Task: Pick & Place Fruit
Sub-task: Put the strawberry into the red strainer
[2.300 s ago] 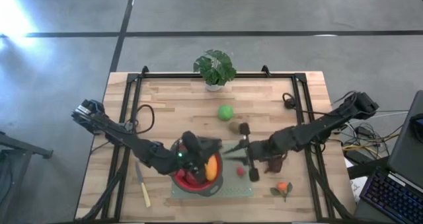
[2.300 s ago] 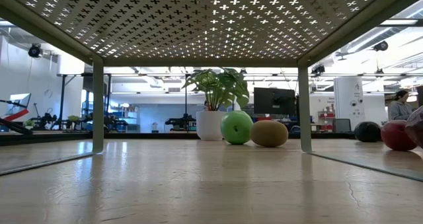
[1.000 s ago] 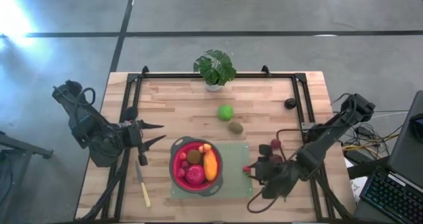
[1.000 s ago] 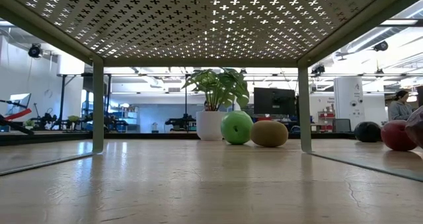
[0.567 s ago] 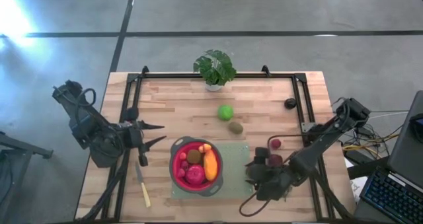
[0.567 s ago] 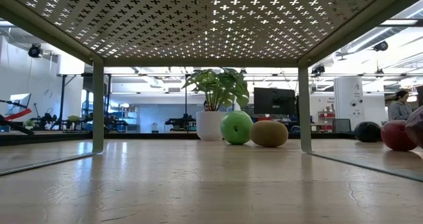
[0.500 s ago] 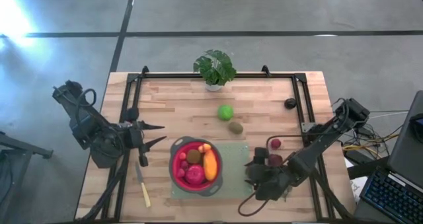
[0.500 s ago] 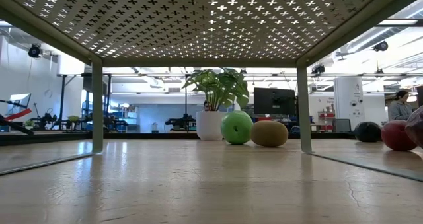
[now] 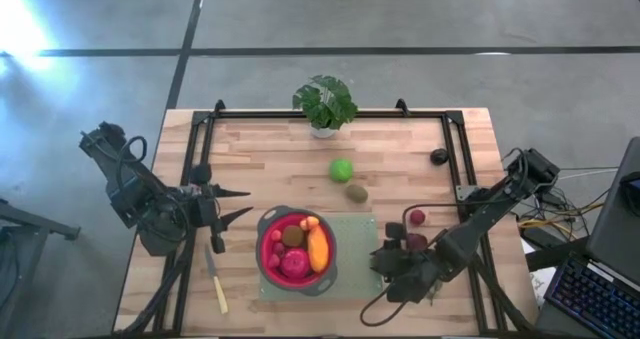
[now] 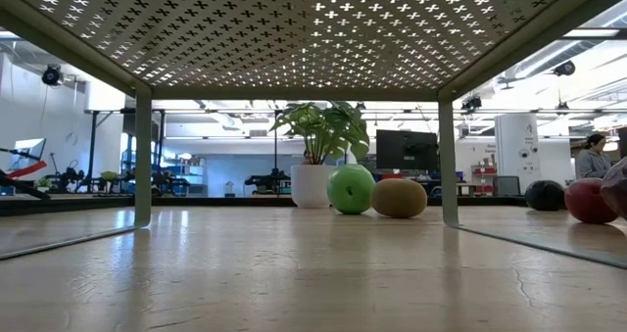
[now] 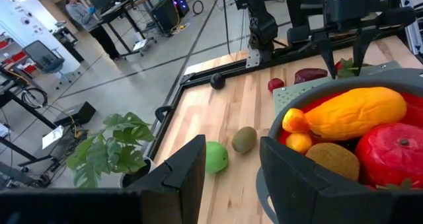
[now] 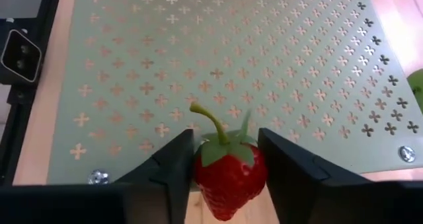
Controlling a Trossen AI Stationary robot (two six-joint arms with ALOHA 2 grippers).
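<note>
A red bowl (image 9: 297, 251) on the green perforated mat (image 9: 350, 229) holds the orange elongated piece (image 11: 357, 115), a red apple (image 11: 393, 151), a kiwi (image 11: 334, 159) and small orange pieces. A green ball (image 9: 342, 169) and a kiwi (image 9: 356, 192) lie on the wood farther back. A small red fruit (image 9: 417, 217) and a dark-red lump (image 9: 412, 242) lie right of the mat. My right gripper (image 9: 378, 262) is at the mat's right edge, shut on a strawberry (image 12: 228, 171). My left gripper (image 9: 245, 201) waits open, left of the bowl. My right gripper pinches the strawberry's red body (image 12: 218, 178) between its two fingers (image 12: 175, 164), one on each side. The green stem end (image 12: 210, 128) points away from the wrist, over the mat's edge. The fruit is held clear of the table.
A potted plant (image 9: 325, 101) stands at the far edge, and a dark ball (image 9: 438, 156) lies by the right rail. A pale-handled knife (image 9: 217, 284) lies near the table's left near corner. A black frame (image 9: 200, 129) runs round the tabletop. A person (image 11: 82, 12) stands in the room beyond.
My right arm has drawn toward the table's right and near edge, bringing its gripper along the mat's right edge to the strawberry. The small red fruit that it covered now shows. The left arm has drawn back left from over the bowl.
</note>
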